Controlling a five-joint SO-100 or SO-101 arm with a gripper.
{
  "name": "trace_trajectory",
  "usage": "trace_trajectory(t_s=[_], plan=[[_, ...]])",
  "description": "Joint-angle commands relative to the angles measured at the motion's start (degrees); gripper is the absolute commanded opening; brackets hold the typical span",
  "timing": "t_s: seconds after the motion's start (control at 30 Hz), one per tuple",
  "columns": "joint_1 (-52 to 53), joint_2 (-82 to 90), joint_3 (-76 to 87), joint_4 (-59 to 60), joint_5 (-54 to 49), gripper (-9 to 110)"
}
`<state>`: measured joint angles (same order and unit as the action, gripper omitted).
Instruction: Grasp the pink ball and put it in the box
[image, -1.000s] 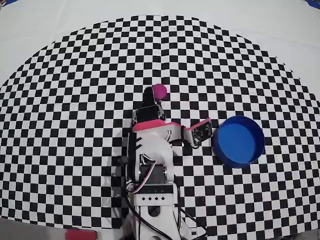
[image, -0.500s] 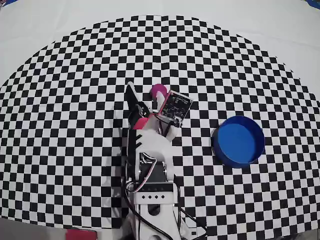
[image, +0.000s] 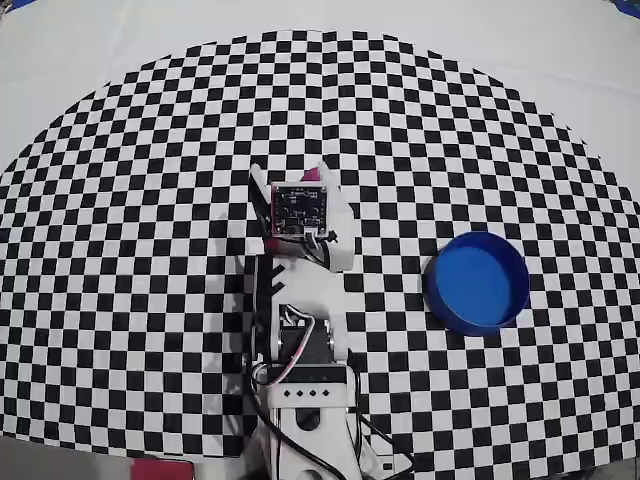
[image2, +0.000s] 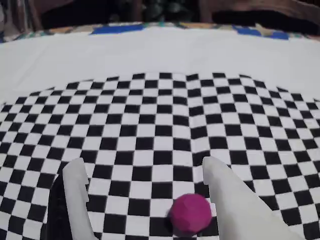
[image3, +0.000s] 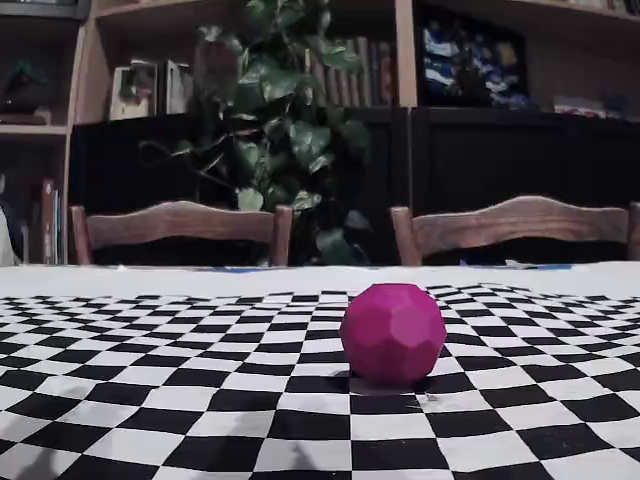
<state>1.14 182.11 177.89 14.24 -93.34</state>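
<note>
At the wrist view's lower centre, the small matte magenta-pink ball (image2: 190, 213) sits between the wide-open, empty pincer (image2: 145, 172) fingers, nearer the right one.

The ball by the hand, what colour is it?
Magenta-pink, matte and faceted; the pink ball shows best in the fixed view.

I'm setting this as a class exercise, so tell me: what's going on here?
A single robot arm is reaching for the pink ball on the checkered cloth. Its gripper is open, with the ball low between the fingers, close to the right one in the wrist view. The ball sits on the cloth, not gripped. The blue box stands empty, off to the right in the overhead view.
</note>
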Motion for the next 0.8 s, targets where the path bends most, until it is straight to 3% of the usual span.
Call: trace_trajectory(t_s=[0.0, 0.77], plan=[[0.44, -0.18, 0.35, -1.76, -0.79, 27], [3.16, -1.23, 0.35, -1.85, -1.05, 27]])
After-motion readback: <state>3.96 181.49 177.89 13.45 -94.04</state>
